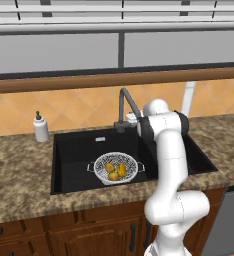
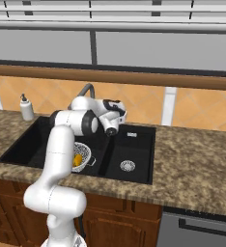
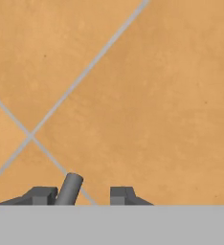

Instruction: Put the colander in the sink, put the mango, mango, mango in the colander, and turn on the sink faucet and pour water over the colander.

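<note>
The black sink [image 1: 69,150] holds the silvery colander [image 1: 116,167] in its large basin, with three yellow-orange mangos [image 1: 115,171] inside it. From the right, the colander [image 2: 86,153] and one mango [image 2: 77,160] peek out beside my arm. The dark sink faucet [image 1: 125,100] arches over the basin from the back rim. My gripper [image 3: 83,196] is up at the faucet's base, facing the orange tiled wall. Its fingertips [image 3: 39,195] stand apart, open, with the grey faucet lever [image 3: 70,189] between them, close against the left tip. Water is out of view.
A white soap dispenser [image 1: 40,127] stands on the granite counter [image 1: 19,175] left of the sink. The smaller basin [image 2: 129,154] with its silver drain lies to the right. A wooden ledge and window run above the tiles.
</note>
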